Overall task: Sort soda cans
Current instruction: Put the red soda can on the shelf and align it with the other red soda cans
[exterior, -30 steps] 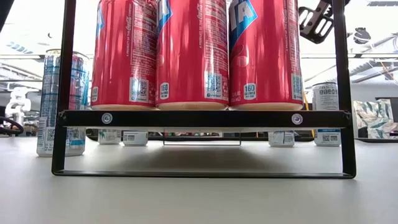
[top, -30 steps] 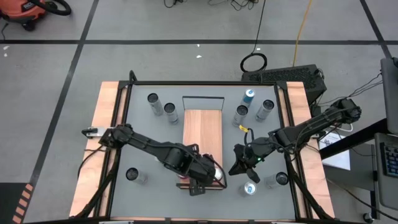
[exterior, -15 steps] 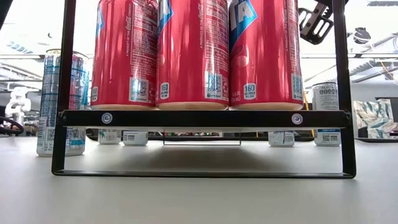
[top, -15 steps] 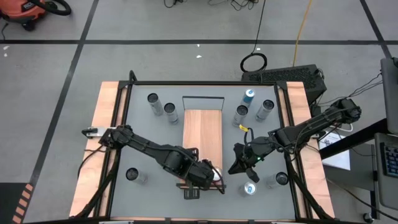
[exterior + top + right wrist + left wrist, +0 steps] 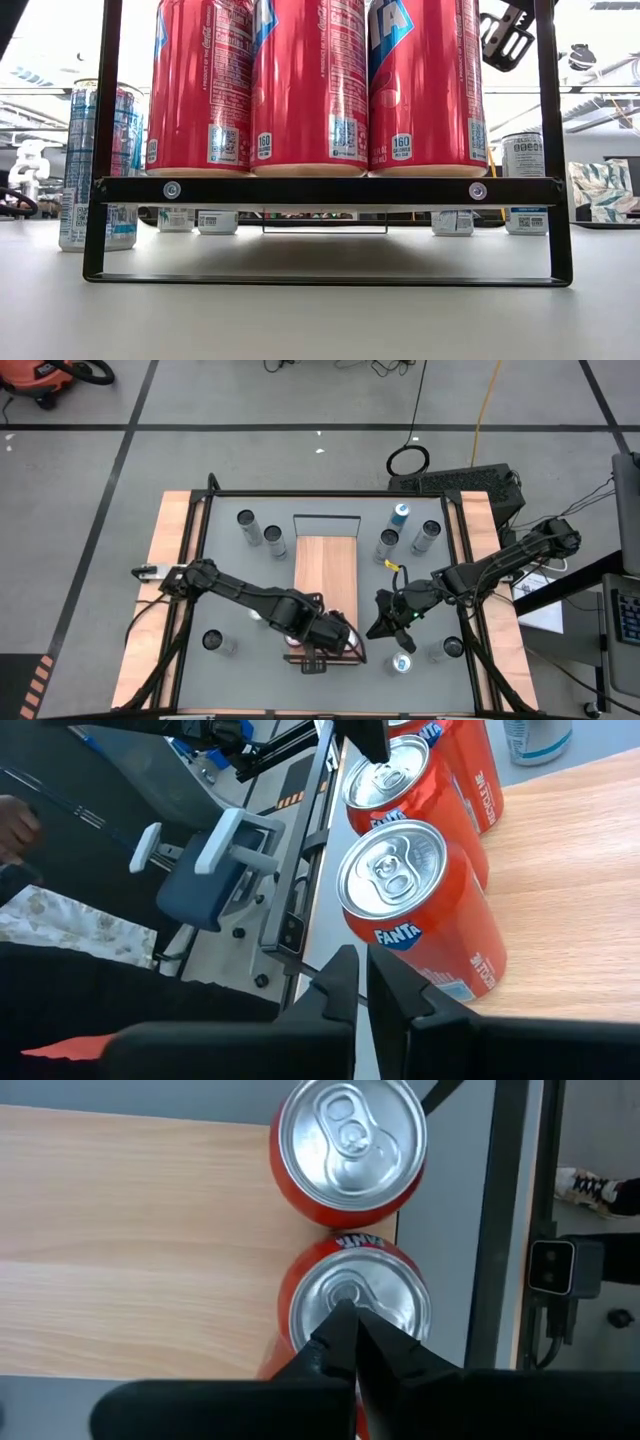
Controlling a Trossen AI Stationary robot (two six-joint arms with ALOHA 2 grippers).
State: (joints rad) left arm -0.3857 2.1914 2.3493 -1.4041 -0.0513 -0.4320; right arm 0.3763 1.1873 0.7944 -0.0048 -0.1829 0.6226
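Low view, level with the table: three red cans [image 5: 308, 85] stand upright side by side, long axes vertical, in a row along the near end of a wooden board [image 5: 326, 575] carried on a black metal frame [image 5: 325, 190]. Their printed labels face the camera and their tops are cut off by the picture's upper edge.

From above, the board runs lengthwise down the middle of the grey table [image 5: 230, 575], from its near edge toward the far edge. The left gripper [image 5: 352, 1342] hangs over the red row at the board's near end. Its two dark fingers are pressed together, clenched with nothing between them, and their tips sit just above the silver top of one red can [image 5: 355, 1302]. A second red can [image 5: 349, 1142] stands upright touching that one, tab up.

The right gripper [image 5: 362, 978] waits just beside the board's right edge, near the same end, fingers also clenched on nothing, looking along the red row.

On the table's near right corner stand a blue can [image 5: 402, 663] and a silver-grey can [image 5: 452, 648], both upright. A silver-grey can [image 5: 212, 642] stands upright near the near left corner.

Farther off, toward the far left corner, two silver-grey cans [image 5: 260, 527] stand close together. Toward the far right corner stand a blue can [image 5: 400, 514] and two more silver-grey cans [image 5: 407, 540], all upright.
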